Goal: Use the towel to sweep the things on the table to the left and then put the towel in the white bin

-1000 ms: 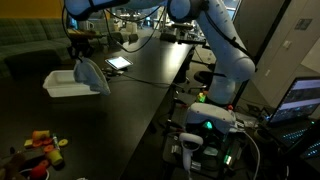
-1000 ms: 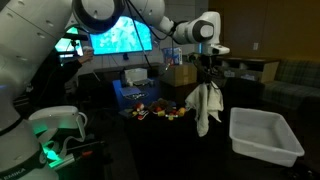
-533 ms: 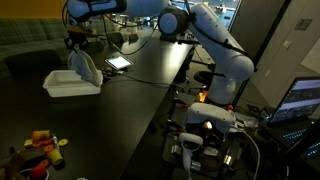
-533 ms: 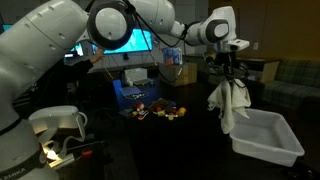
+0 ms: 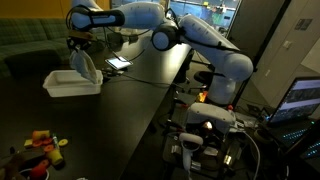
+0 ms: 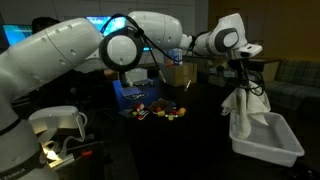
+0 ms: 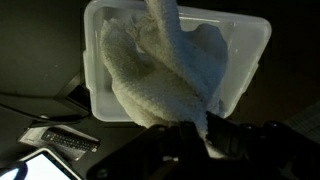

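A flat tablet with a bright white screen (image 5: 118,62) lies face up. An open laptop with a coloured screen (image 5: 300,98) stands at the far edge of an exterior view. A brown cardboard box (image 6: 182,73), perhaps open on top, sits below a large blue-lit display (image 6: 95,21).

gripper (image 6: 243,80): seen clamped on the top of the towel (image 6: 246,108), above the white bin (image 6: 282,150).
towel: hung in folds from the jaws, its lower end seen within the bin's rim (contact with the bottom cannot be told).
things (image 6: 160,110): clustered on the table (image 6: 190,145), well apart from the bin.
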Tool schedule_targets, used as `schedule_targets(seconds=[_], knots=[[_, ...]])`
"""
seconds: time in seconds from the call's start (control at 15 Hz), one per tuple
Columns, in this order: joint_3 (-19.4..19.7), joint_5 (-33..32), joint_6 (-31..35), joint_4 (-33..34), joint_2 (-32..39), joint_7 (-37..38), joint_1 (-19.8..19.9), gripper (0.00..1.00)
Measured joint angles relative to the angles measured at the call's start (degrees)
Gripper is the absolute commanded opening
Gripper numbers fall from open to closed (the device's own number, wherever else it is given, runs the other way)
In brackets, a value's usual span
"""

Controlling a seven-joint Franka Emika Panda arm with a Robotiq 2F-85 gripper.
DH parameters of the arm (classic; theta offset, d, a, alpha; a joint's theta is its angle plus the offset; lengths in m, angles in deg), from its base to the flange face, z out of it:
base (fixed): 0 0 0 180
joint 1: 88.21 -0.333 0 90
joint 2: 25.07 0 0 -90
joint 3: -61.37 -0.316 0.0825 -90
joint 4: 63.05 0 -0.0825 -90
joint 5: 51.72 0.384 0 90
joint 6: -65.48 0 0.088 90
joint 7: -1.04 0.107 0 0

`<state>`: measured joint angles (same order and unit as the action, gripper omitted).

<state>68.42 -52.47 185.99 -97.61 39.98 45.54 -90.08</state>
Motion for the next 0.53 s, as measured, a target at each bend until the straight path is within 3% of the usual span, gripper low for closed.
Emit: schedule_targets(seconds=[0.4,0.47,0.53], knots=[[2.36,-0.95,0.0,2.05,5.33,3.1,0.88,0.11],[2.7,-1.16,-0.05,2.1,6.01,3.41,0.98,0.37],[3.02,-1.24,-0.05,2.22,6.67,3.72,1.09,0.39]])
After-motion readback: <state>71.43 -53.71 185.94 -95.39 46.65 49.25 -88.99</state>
